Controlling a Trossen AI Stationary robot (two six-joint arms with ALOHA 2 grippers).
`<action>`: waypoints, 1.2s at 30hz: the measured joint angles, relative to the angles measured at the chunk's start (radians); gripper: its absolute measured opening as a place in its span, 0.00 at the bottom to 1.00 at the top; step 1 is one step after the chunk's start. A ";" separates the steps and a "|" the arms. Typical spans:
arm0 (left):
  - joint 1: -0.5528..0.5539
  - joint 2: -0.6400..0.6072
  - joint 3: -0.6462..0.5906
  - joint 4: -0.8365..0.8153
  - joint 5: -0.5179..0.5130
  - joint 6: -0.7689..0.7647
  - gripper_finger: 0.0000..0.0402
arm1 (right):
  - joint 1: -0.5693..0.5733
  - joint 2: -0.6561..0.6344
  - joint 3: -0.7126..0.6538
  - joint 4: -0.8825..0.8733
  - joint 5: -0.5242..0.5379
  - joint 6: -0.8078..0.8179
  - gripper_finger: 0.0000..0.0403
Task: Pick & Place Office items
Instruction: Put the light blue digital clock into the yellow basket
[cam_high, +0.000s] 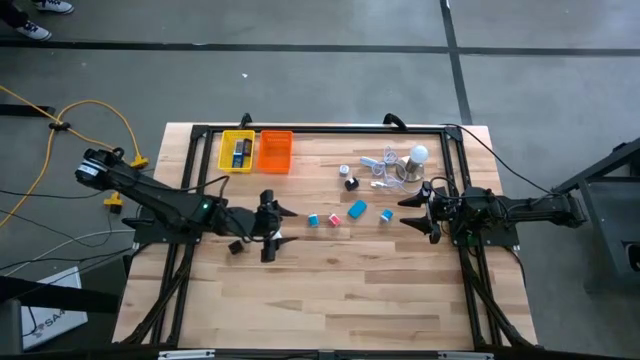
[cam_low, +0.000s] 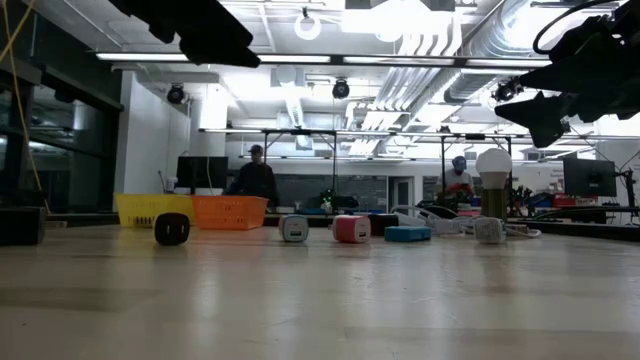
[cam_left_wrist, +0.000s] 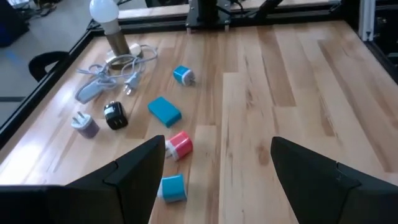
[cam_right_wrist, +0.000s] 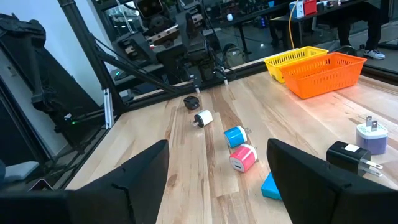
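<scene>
low, high and right wrist views show people (cam_low: 256, 178); both tools, left (cam_high: 272, 222) and right (cam_high: 418, 210), wide open, empty.

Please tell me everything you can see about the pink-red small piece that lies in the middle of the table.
The pink-red small piece is a rounded, blocky item, apparently plastic, with a white end face; it looks like a small plug adapter. It lies on the light wooden table, free and untouched by either gripper. In the high view it sits in a loose row between a light-blue and white small piece and a flat blue rectangular block, apart from both. The right wrist view shows a small slot in its white face.
</scene>
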 joint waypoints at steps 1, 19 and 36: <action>0.001 0.000 0.000 0.000 0.000 0.000 0.71 | 0.000 0.000 0.000 0.000 0.000 0.000 0.64; 0.006 0.000 0.000 0.014 0.003 0.000 0.71 | 0.000 0.000 0.000 0.000 0.000 0.000 0.64; 0.006 0.000 0.000 0.017 0.003 0.001 0.71 | 0.000 0.000 0.000 0.001 0.002 0.007 0.64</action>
